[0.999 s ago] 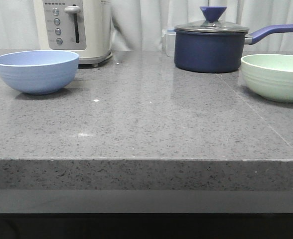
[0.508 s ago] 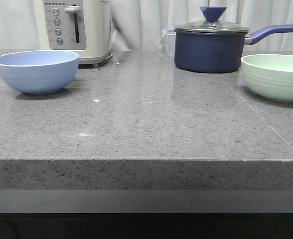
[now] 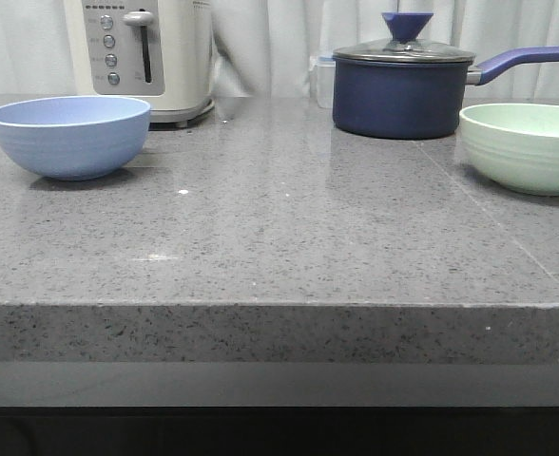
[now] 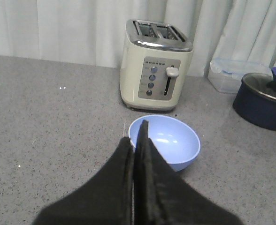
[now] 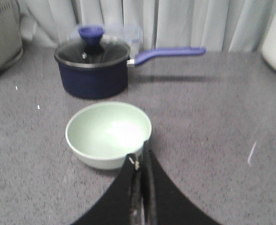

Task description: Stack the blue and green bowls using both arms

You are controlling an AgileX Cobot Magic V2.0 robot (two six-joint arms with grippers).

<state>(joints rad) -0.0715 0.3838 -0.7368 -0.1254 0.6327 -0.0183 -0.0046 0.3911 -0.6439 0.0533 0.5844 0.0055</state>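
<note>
The blue bowl [image 3: 68, 136] stands upright and empty at the left of the grey counter; it also shows in the left wrist view [image 4: 168, 142]. The green bowl [image 3: 527, 145] stands upright and empty at the right edge; it also shows in the right wrist view [image 5: 108, 133]. Neither arm shows in the front view. My left gripper [image 4: 137, 133] is shut and empty, held above the counter just short of the blue bowl's near rim. My right gripper [image 5: 141, 155] is shut and empty, just short of the green bowl's near rim.
A cream toaster [image 3: 142, 55] stands behind the blue bowl. A dark navy lidded saucepan [image 3: 405, 88] with a long handle stands behind the green bowl, with a clear plastic box [image 4: 227, 75] behind it. The counter's front edge [image 3: 270, 304] runs across the front view.
</note>
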